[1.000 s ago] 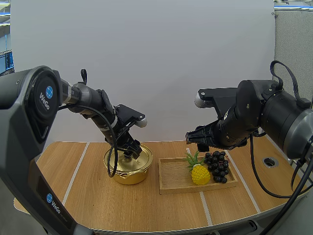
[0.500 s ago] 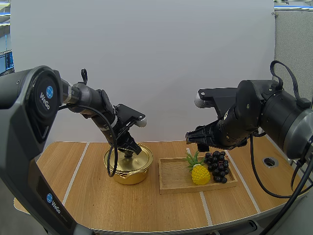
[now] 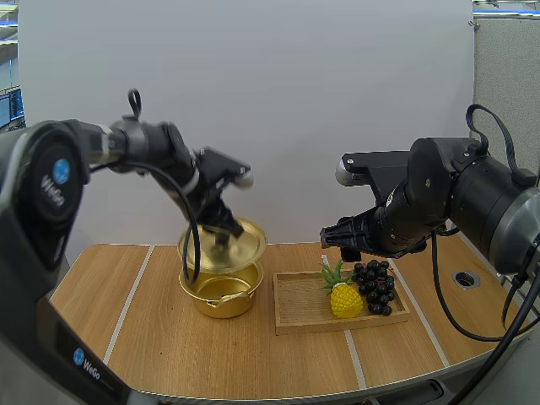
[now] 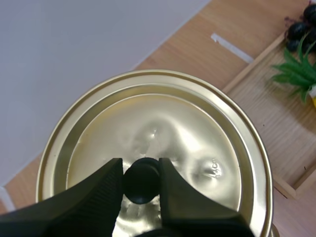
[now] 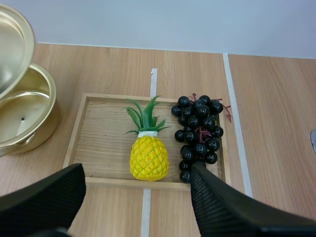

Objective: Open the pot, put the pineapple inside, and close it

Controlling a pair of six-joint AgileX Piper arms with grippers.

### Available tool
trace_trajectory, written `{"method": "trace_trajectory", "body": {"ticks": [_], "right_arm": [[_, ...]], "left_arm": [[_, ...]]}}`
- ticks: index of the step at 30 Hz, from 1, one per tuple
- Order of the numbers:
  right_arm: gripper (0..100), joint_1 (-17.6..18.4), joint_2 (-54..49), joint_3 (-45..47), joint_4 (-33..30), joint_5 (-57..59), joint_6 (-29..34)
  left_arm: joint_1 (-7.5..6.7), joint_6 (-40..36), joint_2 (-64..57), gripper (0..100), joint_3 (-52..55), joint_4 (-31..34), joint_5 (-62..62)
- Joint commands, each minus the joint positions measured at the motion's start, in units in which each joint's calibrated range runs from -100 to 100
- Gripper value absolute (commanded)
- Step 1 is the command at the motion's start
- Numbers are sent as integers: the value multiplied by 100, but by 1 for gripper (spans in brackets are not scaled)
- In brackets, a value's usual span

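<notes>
High view: my left end effector (image 3: 221, 239) is clamped on the lid (image 3: 236, 246) and holds it tilted in the air just above the pot (image 3: 221, 294). The pot sits open on the worktop (image 3: 160, 337). The pineapple (image 3: 344, 298) lies in the tray (image 3: 297, 310), beside the pot, close to the grapes (image 3: 376, 283). My right end effector (image 3: 326, 239) hangs above the tray's back edge.

Left wrist view: my fingers (image 4: 106, 180) pinch the black knob (image 4: 141, 178) of the lid (image 4: 168, 123) from both sides. The tray (image 4: 276, 133) lies beyond the lid's rim.

Right wrist view: my right end effector (image 5: 137, 170) is released, fingers (image 5: 74, 180) spread wide, gripping nothing. It is over the pineapple (image 5: 148, 157), which lies in the tray (image 5: 96, 148) with its leaves toward the back. The grapes (image 5: 200, 131) are just right of it, and the open pot (image 5: 24, 118) stands beside the tray.
</notes>
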Motion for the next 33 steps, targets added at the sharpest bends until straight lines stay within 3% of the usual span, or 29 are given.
{"method": "trace_trajectory", "body": {"ticks": [1,12,18,33], "right_arm": [[100,13,-36,-45,-60,25,16],[100,13,-36,-45,-60,25,16],[100,13,-36,-45,-60,25,16],[100,13,-10,-45,42,-495,16]], "left_arm": [[-20,-91,-446,0,-510,-4,322],[-20,-993,-1451,0,-2618,834,365],[-20,-1177,-1616,0,-3554,949,365],[-20,-1177,-1763,0,-3972,961,35]]}}
